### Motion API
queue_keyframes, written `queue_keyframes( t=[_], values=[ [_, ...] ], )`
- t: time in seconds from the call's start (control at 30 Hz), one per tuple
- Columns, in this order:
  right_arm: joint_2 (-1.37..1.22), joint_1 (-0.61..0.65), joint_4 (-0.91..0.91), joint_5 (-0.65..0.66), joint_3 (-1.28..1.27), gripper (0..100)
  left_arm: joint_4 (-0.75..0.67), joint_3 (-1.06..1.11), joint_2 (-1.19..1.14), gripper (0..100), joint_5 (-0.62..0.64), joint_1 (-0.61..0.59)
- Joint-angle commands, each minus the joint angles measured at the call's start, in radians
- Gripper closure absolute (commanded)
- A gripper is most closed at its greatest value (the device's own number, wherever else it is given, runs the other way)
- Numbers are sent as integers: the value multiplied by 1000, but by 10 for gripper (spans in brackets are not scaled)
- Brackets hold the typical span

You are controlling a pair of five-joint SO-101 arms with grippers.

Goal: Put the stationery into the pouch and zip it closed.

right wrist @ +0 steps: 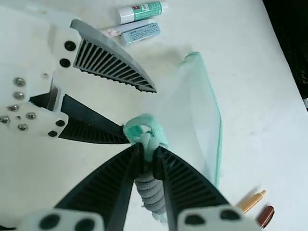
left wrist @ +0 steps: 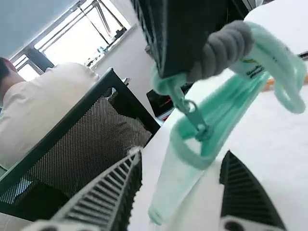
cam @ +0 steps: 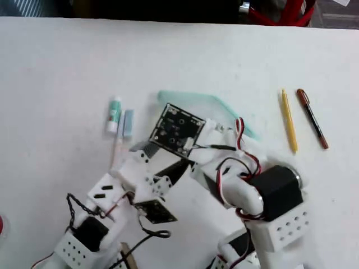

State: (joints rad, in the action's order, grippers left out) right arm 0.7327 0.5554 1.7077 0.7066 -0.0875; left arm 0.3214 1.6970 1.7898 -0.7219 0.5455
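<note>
Seen from the right wrist, the right gripper (right wrist: 147, 151) is clamping shut on the grey cord (right wrist: 150, 190) at one end of the translucent green pouch (right wrist: 195, 103), which is stretching away across the white bench (cam: 67, 61). The left gripper (left wrist: 183, 154) is standing wide, its fingers either side of the zip pull (left wrist: 196, 122) and apart from it. A glue stick (cam: 114, 115) and a small blue stick (cam: 128, 123) are lying together near the pouch. A yellow pen (cam: 289, 120) and a brown pen (cam: 312, 119) are lying on the pouch's opposite side.
</note>
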Motion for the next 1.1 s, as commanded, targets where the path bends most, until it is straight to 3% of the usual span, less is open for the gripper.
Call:
queue_keyframes(
  t=[0.0, 0.53, 0.7, 0.8, 0.93, 1.07],
  values=[
    [-15, 7, 5, 15, 77, 980, -48, -5, 4, 744, -11, 15],
    [-15, 16, 12, 15, 83, 981, 23, -3, -1, 746, -9, -31],
    [12, 56, 13, 14, 81, 981, 25, -3, 4, 749, -9, 27],
    [56, 62, 13, 14, 81, 981, 23, -3, 5, 810, -9, 73],
    [84, 47, 13, 14, 74, 981, -5, -5, 5, 969, -11, 140],
    [90, -18, 12, 18, 68, 981, -104, -11, 5, 954, -9, 157]
  ],
)
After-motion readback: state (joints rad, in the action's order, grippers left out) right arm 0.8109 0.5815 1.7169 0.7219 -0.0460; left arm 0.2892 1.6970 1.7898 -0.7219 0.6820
